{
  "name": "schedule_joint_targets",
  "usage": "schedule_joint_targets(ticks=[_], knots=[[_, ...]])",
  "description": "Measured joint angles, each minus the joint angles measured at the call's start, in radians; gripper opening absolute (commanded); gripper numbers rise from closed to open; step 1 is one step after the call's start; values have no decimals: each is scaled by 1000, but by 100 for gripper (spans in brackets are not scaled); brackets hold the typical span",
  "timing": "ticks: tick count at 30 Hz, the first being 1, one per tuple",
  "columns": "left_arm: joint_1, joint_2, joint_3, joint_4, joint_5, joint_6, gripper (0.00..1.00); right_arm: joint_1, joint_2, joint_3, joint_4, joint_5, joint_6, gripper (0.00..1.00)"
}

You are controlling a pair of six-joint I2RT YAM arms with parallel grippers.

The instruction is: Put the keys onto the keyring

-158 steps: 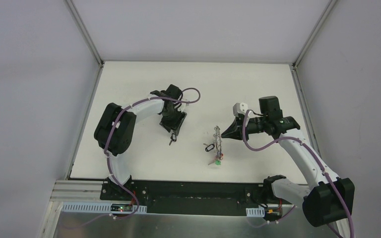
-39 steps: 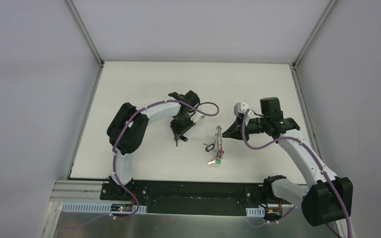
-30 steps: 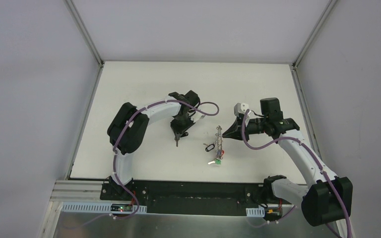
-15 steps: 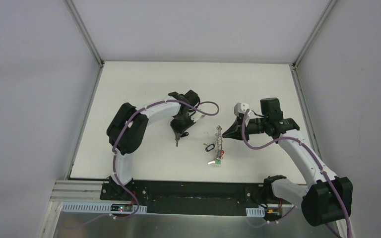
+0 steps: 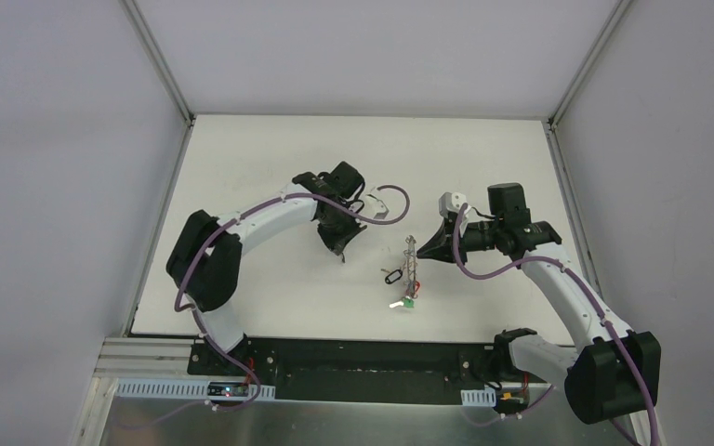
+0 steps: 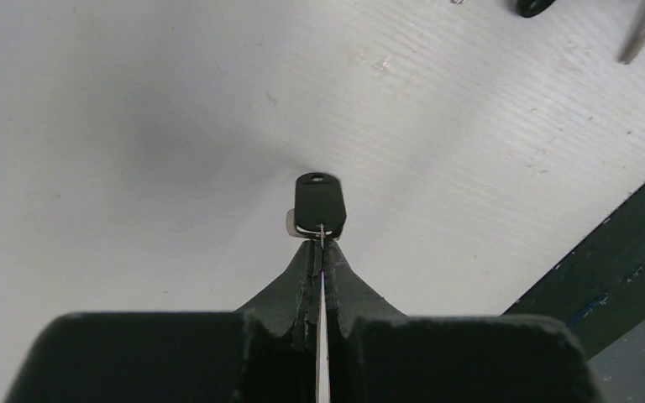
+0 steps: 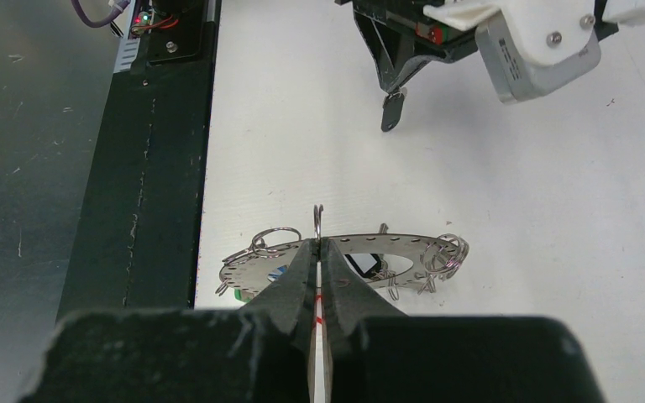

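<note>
The left arm has swung its elbow out toward 9 o'clock and turned its wrist since the earlier top view. Its tip now sits higher on the table (image 5: 270, 167) than it did. The right arm and the keyring (image 5: 410, 268) have not shifted.

The left gripper (image 6: 319, 243) is pressed together on a black-headed key (image 6: 320, 206). It pinches the metal blade, so the key runs straight out ahead of the fingers. The black head and its small hole are at the far end, free of the table.

The right gripper (image 7: 318, 243) is clamped shut on a small wire loop (image 7: 318, 220) that stands up from the keyring's near edge. This may be the ring's opening or only a small split ring; the view is too fine to tell. The ring hangs nearly upright in front of those fingers. From above it shows edge-on, its long axis running 12 to 6.

From the left gripper, the keyring lies between 3 and 4 o'clock in the top view, near but apart. The strung keys (image 5: 407, 299) hang at its 6 o'clock end. The left arm carries the key, so the coming move probably depends on bringing the head's hole across toward 3 o'clock, in line with the pinched loop.
</note>
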Motion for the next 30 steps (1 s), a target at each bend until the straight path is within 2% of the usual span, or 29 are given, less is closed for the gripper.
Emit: schedule_joint_targets(ticks=[9,18,24,30], knots=[[0,-126,-13,13,151,90,0,8,0,0,29,-19,55,0],[-1,-314,0,25,304,174,0,97,76,1,152,-60,228,0],[-27,-325,89,-10,381,259,0,138,155,23,196,-111,305,0],[-67,-325,115,-94,427,389,0,175,209,65,211,-154,331,0]])
